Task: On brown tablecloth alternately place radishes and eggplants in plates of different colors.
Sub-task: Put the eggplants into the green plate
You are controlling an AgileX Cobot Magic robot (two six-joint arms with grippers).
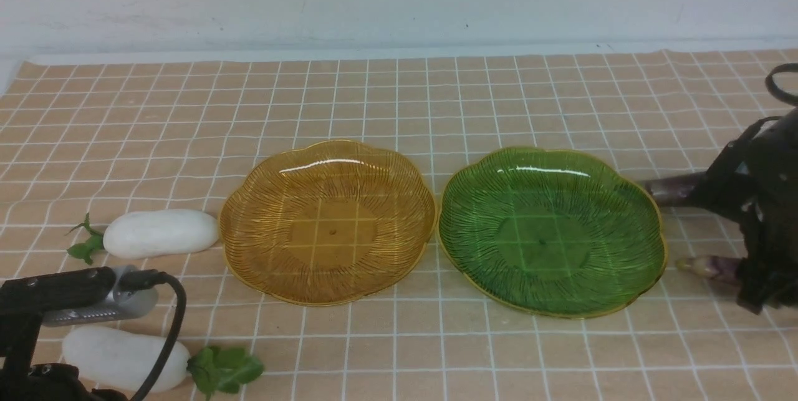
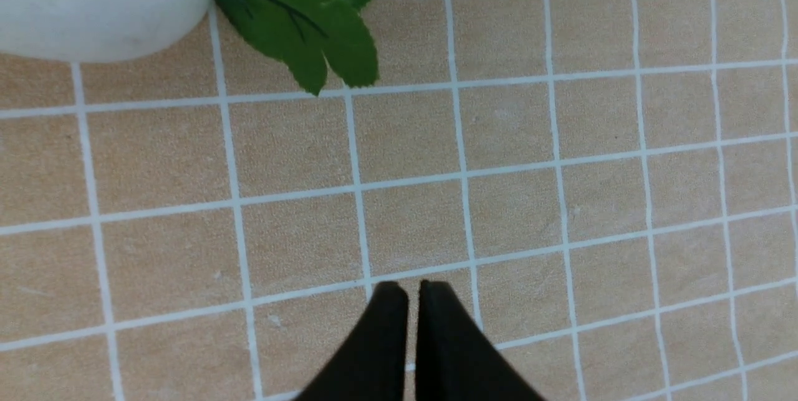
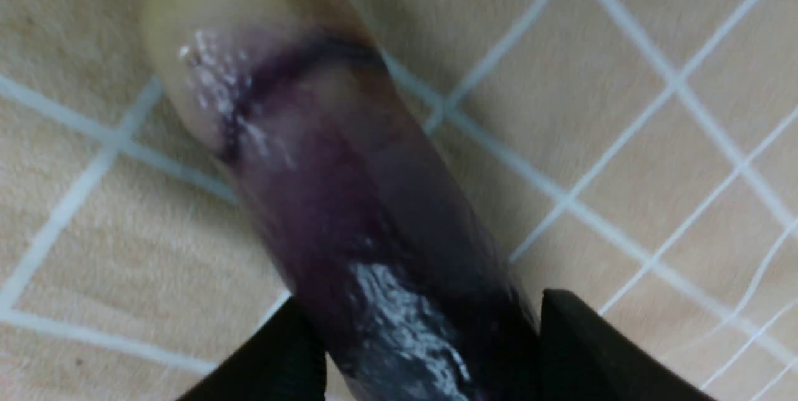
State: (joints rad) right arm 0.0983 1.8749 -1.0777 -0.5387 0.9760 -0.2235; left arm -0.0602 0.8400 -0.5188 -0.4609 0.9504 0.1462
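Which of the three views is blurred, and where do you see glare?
Front view: sharp, with white glare streaks on the amber plate and green plate. Left wrist view: sharp, the radish and cloth lines crisp. Right wrist view: blurred, the eggplant soft, shiny highlights on its skin.

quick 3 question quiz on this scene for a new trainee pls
1. True or false: the translucent ribbed amber-yellow plastic plate holds a vegetable.
2. Pick one: what lies between the fingers of the right end effector? A, a carrot. B, a slim dark purple eggplant. C, a banana.
3. Fill in: ___ smooth white oblong radishes lie on the tan grid-lined tablecloth, on the robot's left of the amber plate.

Key: 1 false; 2 B; 3 two.
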